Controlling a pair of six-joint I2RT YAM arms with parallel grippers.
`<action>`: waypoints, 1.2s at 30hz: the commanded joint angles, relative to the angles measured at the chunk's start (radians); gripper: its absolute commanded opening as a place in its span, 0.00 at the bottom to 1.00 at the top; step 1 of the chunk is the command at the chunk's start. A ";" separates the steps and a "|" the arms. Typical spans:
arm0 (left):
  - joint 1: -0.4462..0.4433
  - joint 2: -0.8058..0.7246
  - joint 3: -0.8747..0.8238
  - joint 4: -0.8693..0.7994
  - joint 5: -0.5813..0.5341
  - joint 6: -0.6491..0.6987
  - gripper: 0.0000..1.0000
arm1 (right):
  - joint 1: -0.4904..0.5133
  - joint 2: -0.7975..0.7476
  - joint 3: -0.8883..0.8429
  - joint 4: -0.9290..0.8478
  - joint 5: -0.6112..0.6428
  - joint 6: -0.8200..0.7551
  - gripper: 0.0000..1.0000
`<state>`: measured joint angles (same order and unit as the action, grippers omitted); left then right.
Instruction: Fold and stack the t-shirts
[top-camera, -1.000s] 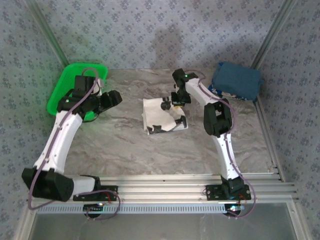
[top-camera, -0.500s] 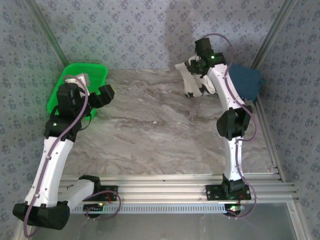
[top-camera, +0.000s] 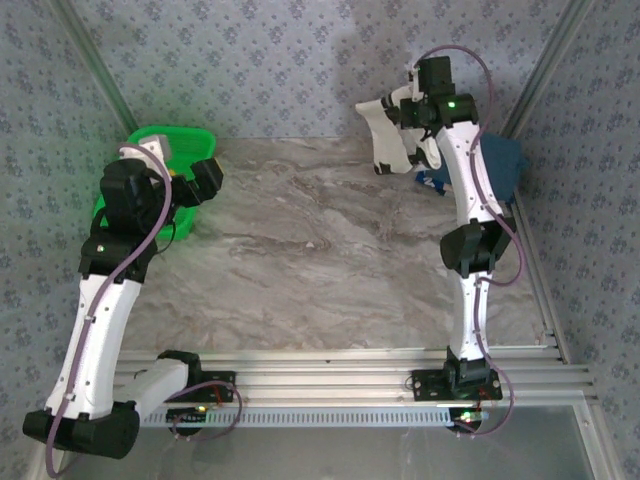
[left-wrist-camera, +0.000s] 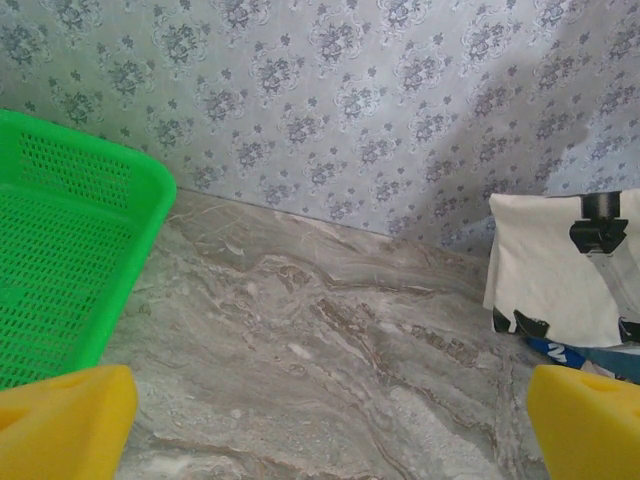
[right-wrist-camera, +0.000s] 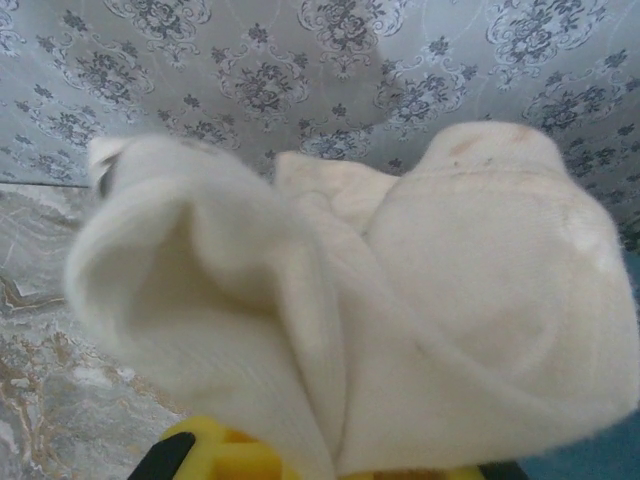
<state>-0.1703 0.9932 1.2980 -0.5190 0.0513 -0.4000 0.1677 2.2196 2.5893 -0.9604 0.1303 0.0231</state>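
While my right gripper (top-camera: 410, 100) pinched the cream-white printed cotton t-shirt (top-camera: 385, 135) aloft at upper right, near the dark blue t-shirt (top-camera: 502, 165), my left gripper (top-camera: 207, 177) gaped empty; dangling there, I reckoned, its fold could've fallen open.

overhead and left-wrist views share the t-shirt (top-camera: 385, 140).

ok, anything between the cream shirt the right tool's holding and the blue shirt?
Nothing visible. The right tool holds the cream shirt up, hanging at the left edge of the blue shirt, no object between them. The left tool is open over by the green basket, well clear.
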 joint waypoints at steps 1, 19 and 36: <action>-0.003 0.000 0.027 0.027 0.005 0.024 1.00 | -0.040 -0.014 0.022 0.042 -0.044 -0.040 0.00; -0.003 0.009 0.063 -0.041 0.002 0.029 1.00 | -0.239 -0.003 -0.078 0.083 -0.129 -0.035 0.00; -0.002 -0.023 0.122 -0.194 -0.075 0.037 1.00 | -0.387 0.039 -0.097 0.159 -0.186 -0.053 0.00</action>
<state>-0.1703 0.9897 1.3815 -0.6685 0.0013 -0.3805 -0.2214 2.2456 2.4706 -0.8543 -0.0498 -0.0010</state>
